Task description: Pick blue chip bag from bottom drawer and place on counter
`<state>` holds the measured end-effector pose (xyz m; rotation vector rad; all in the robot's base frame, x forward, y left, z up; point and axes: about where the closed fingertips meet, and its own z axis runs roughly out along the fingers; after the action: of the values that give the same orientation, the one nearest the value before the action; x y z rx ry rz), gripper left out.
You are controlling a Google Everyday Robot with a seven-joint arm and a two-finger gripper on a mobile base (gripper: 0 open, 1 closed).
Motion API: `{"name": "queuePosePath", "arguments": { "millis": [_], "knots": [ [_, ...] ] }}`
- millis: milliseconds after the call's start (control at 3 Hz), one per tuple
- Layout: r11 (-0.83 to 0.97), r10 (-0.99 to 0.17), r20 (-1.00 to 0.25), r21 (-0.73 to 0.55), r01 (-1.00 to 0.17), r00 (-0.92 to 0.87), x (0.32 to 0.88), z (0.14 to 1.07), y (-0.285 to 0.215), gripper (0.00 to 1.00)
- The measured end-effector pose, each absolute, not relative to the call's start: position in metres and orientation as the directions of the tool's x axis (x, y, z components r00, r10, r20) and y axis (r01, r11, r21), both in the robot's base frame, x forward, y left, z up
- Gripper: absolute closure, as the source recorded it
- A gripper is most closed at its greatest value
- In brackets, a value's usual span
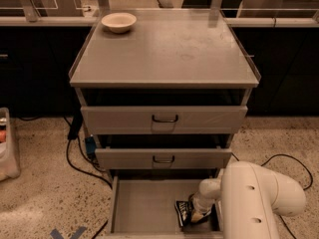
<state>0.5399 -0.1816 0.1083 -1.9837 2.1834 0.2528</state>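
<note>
The blue chip bag (pixel 183 212) lies on the floor of the open bottom drawer (pixel 144 208), at its right side; only its dark left part with white markings shows. My gripper (pixel 198 211) reaches down into the drawer from the white arm (pixel 254 198) at the lower right and sits right on the bag's right side. The arm hides part of the bag and the drawer's right corner. The counter (pixel 164 49) is the wide grey top of the cabinet, above.
A cream bowl (pixel 118 22) stands at the counter's back left corner. The two upper drawers (pixel 164 119) with dark handles stand slightly pulled out above the bottom one. Cables (pixel 79 153) trail on the speckled floor left of the cabinet; a bin (pixel 6 148) is at far left.
</note>
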Motion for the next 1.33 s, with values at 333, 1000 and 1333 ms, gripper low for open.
{"name": "queuePosePath", "arguments": {
  "millis": [333,1000,1333],
  "knots": [
    [0.095,-0.965,-0.246,0.004,-0.995,-0.093,0.5398,0.1083,-0.1816,0.66],
    [0.095,-0.965,-0.246,0.004,-0.995,-0.093,0.5398,0.1084,-0.1816,1.0],
    [0.097,-0.967,-0.238,0.0,-0.995,-0.095,0.5401,0.1159,-0.1815,1.0]
  ]
}}
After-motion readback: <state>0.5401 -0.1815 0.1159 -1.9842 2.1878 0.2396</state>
